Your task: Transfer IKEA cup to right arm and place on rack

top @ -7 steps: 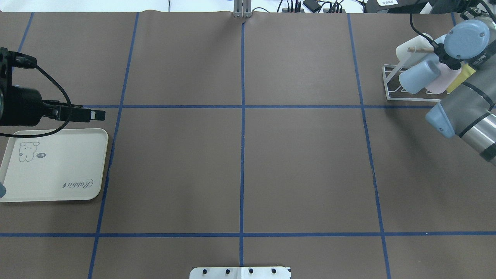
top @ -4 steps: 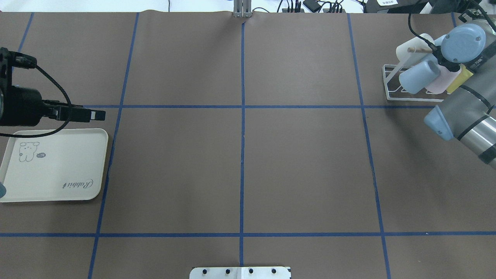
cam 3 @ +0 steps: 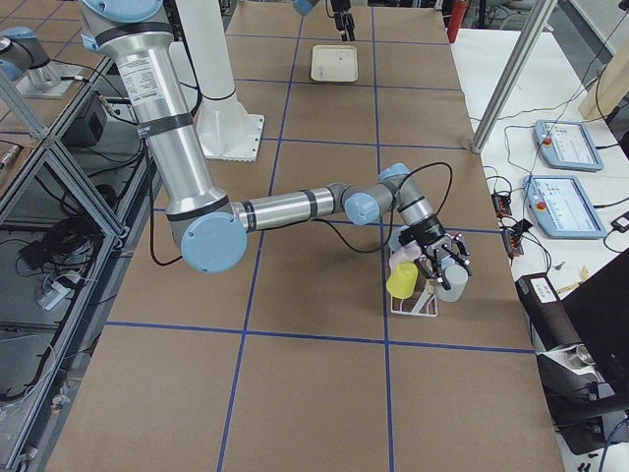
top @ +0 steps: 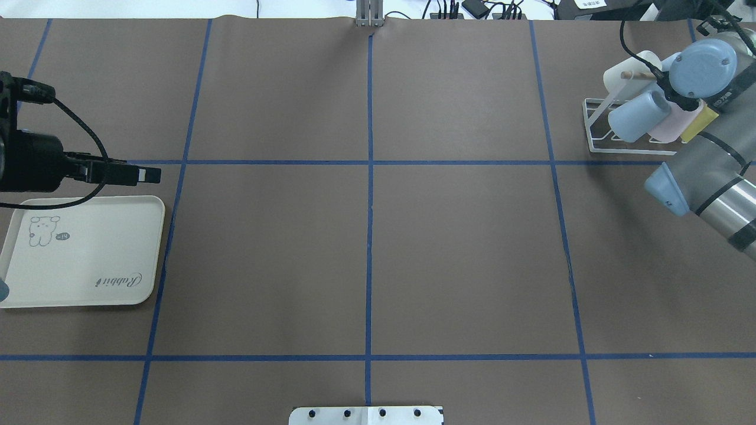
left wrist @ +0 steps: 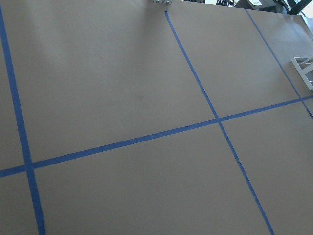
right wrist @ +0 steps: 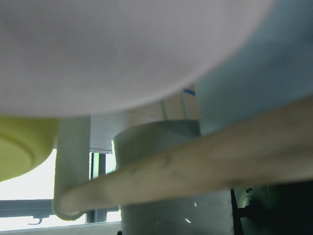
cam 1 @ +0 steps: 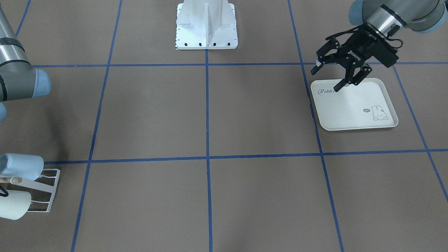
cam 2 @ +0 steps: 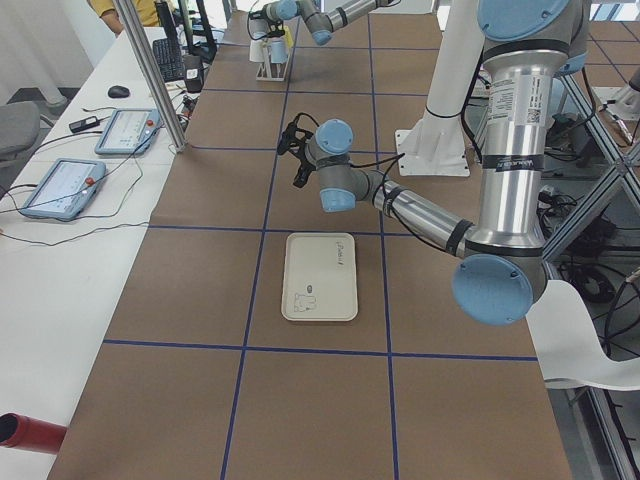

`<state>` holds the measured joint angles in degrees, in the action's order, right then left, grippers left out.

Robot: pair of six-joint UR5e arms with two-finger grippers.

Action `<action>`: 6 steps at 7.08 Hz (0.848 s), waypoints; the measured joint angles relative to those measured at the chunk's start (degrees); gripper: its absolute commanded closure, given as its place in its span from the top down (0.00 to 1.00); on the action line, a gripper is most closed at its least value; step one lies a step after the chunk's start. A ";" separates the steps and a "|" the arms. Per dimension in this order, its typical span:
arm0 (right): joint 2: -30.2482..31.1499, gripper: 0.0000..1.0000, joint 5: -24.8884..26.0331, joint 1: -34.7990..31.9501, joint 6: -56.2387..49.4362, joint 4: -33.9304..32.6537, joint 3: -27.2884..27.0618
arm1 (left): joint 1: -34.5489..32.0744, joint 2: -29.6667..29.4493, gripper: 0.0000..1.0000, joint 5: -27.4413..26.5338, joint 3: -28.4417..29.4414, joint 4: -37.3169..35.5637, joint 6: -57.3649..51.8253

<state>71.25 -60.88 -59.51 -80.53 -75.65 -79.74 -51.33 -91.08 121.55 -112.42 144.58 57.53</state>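
The white wire rack (top: 590, 127) with its wooden dowel (top: 635, 75) stands at the far right. Several IKEA cups hang on it: white (top: 626, 69), blue (top: 636, 116), pink (top: 678, 125) and yellow (top: 701, 121). The right arm's wrist (top: 706, 62) hovers over the rack and hides its gripper there. The exterior right view shows the right gripper (cam 3: 447, 264) at the cups; I cannot tell its state. The right wrist view is filled by the pink cup (right wrist: 122, 49) and the dowel (right wrist: 195, 166). My left gripper (cam 1: 325, 79) is open and empty above the tray's corner.
A cream rabbit-print tray (top: 88, 283) lies bare at the near left. The robot's white base plate (cam 1: 206, 24) sits at the table's middle edge. Blue tape lines cross the brown table (top: 366, 248). Tablets and cables lie on a side bench (cam 2: 70, 180).
The right arm's wrist and elbow have shifted a little over the rack. The left arm and the cups have not moved.
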 measured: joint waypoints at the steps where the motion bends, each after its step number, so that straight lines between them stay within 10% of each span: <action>1: 0.00 0.99 -0.02 0.00 0.92 -0.01 -0.01 | 0.00 0.02 1.00 0.00 -0.10 0.00 0.08; 6: -0.17 0.99 -3.72 -1.66 1.74 -0.23 -4.07 | -0.01 0.03 1.00 0.00 -0.58 0.00 0.13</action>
<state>71.08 -64.60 -61.16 -78.79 -75.88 -83.81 -51.34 -91.05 121.55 -113.00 144.58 57.66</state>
